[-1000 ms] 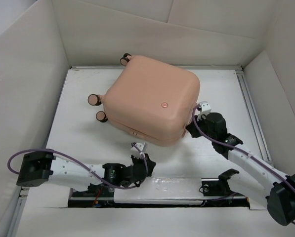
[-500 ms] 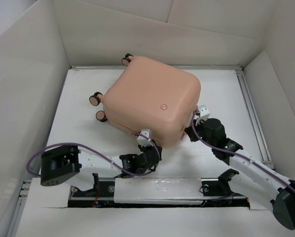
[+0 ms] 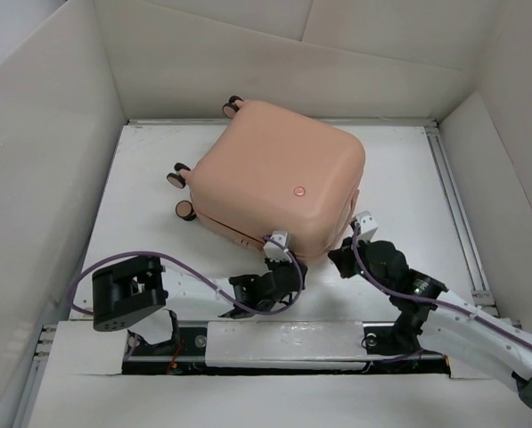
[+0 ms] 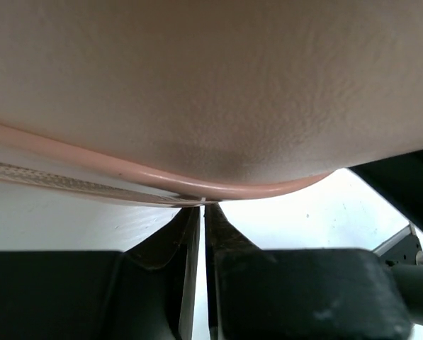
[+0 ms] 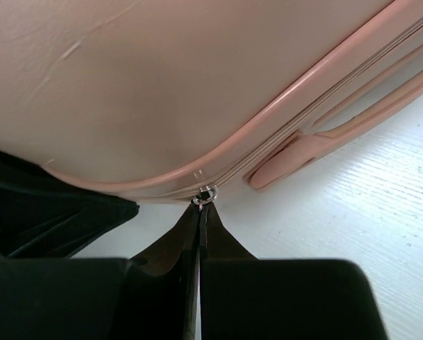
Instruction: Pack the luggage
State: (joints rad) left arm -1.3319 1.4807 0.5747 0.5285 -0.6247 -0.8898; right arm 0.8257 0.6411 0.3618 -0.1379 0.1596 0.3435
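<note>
Top external view: the luggage point(image 3: 279, 183) is seen lying flat and closed on the white table point(image 3: 141, 223), its caster wheels point(image 3: 178, 175) turned to the left and its near corner reached by both arms. The left gripper point(image 3: 280, 256) is set against the near edge of the shell, and the right gripper point(image 3: 339, 257) is set just beside it at the near right corner. In the left wrist view the left gripper point(image 4: 202, 207) is found drawn almost together, only a thin slit being left between the fingers, with the tips touching the zip seam point(image 4: 69, 177) under the rounded corner; whether anything is pinched there cannot be told. In the right wrist view the right gripper point(image 5: 199, 207) is closed tight, and a small metal ring point(image 5: 207, 193) of what is taken for a zip pull is held at its tips, right on the seam. The step in hand is judged to be the working of the zip at this corner, though it cannot be settled from the closed shell whether opening or closing is meant. For the next move, the pull would have to be drawn steadily along the curve of the seam, and the case would have to be steadied so that it is not dragged over the table.
</note>
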